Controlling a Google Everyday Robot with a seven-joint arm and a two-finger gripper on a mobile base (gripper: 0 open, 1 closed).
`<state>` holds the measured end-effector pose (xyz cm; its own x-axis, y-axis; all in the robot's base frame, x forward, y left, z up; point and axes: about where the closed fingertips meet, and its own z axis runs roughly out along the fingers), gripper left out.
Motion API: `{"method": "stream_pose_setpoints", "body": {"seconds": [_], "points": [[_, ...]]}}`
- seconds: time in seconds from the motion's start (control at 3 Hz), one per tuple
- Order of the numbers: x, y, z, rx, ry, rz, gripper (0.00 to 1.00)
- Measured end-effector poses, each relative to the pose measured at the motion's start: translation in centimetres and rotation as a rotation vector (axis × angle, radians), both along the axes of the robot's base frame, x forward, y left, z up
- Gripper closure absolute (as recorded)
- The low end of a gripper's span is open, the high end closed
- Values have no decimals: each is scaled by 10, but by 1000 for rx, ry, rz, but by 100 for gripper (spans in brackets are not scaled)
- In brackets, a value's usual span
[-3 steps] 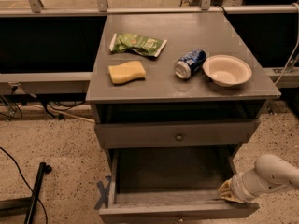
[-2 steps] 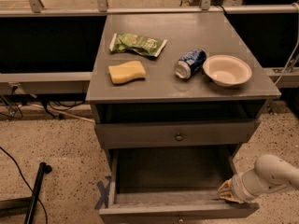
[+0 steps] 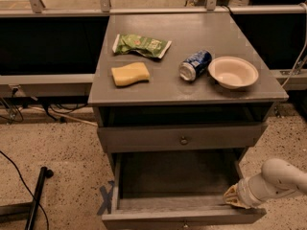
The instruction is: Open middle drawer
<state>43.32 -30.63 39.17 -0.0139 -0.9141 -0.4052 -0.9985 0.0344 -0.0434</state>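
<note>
The top drawer [image 3: 144,139] is a grey flat front with a small round knob [image 3: 183,140]; it sits slightly open below the cabinet top. Below it the larger middle drawer [image 3: 172,176] is pulled out and shows a plain grey interior. My gripper [image 3: 235,198] comes in from the lower right on a white arm [image 3: 280,176]. It rests at the right front corner of the open middle drawer, well below and right of the top drawer's knob.
On the cabinet top [image 3: 192,87] lie a green snack bag [image 3: 141,45], a yellow sponge [image 3: 130,74], a blue can on its side [image 3: 195,64] and a white bowl [image 3: 233,72]. A black pole [image 3: 37,195] and cables lie on the speckled floor at left.
</note>
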Motion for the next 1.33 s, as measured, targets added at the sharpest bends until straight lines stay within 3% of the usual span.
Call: {"method": "stream_pose_setpoints", "body": {"seconds": [0.33,0.67,1.0,1.33], "points": [[0,0,0,0,0,0,51],[1,1,1,2,-6,2,25],[12,20,18,33,-107,28,29],[24,39,41,73,-222,47,47]]}}
